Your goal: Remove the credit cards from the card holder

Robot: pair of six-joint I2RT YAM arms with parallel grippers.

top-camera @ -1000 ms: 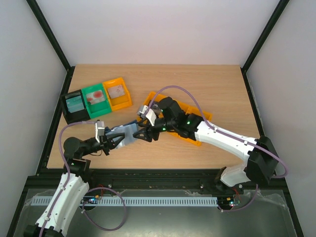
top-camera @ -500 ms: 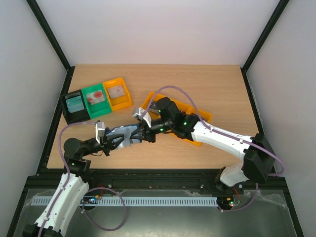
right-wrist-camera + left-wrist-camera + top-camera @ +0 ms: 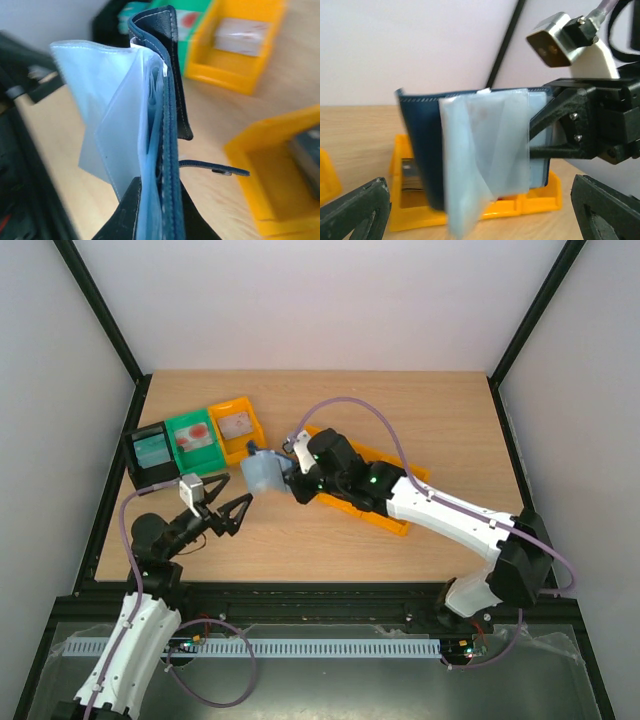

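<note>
Handover just done: a second ago both end effectors pinched the holder high over the worktop. Now the left end effector has let go, its fingers spread wide apart and empty, pulled back from the holder. The right end effector is clamped together on the holder's edge and has carried it back. The holder now hangs in the air between the bins and the orange tray, off the worktop. It is open, navy cover upright, clear sleeves fanning out toward the left arm. Likely meaning: the right holds it steady so the freed left can reach in and pull. Some cards lie in the bins; whether any remain in the sleeves, cannot tell. Left arm raised, forearm pointing right, wrist level. Right arm stretched far left across the tray, wrist turned toward the left arm.
</note>
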